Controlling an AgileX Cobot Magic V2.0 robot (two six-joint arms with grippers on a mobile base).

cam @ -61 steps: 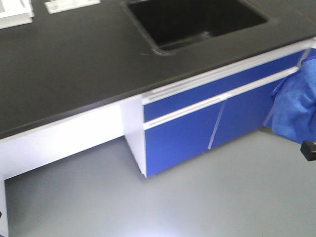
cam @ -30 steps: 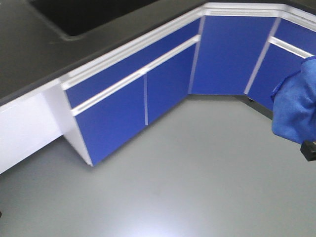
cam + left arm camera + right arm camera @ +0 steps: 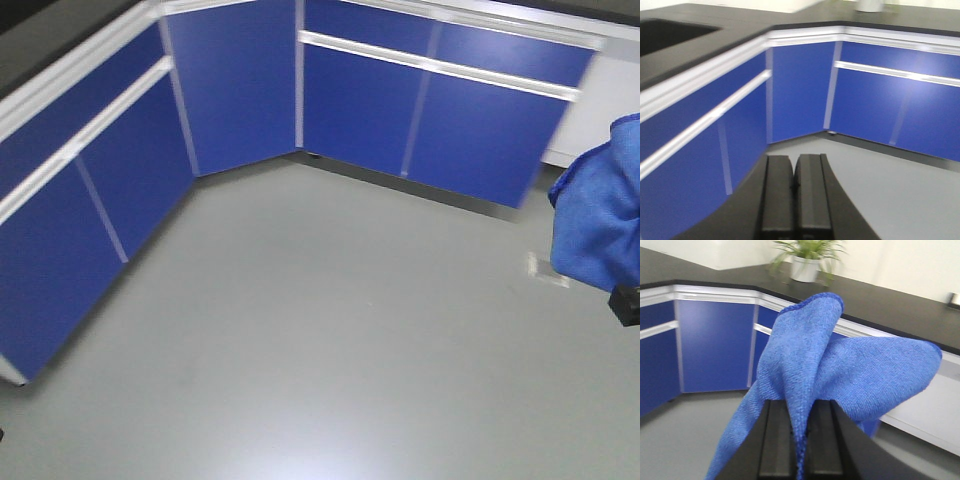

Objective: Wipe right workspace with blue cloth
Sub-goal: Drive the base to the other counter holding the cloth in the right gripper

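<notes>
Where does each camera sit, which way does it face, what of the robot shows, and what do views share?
Exterior front-facing: high on the robot, looking down at grey floor and the inner corner of the blue cabinets; blue cloth at right edge.
Left wrist: on the left arm, looking past the shut, empty left gripper at that corner.
Right wrist: looking past the right gripper, shut on the cloth, toward the right workspace and a potted plant.
Shared: all three show the cabinet corner.

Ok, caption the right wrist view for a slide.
Right gripper pinching a wrinkly bright blue microfibre cloth between its fingers, blue cabinets and black countertop behind.
</notes>
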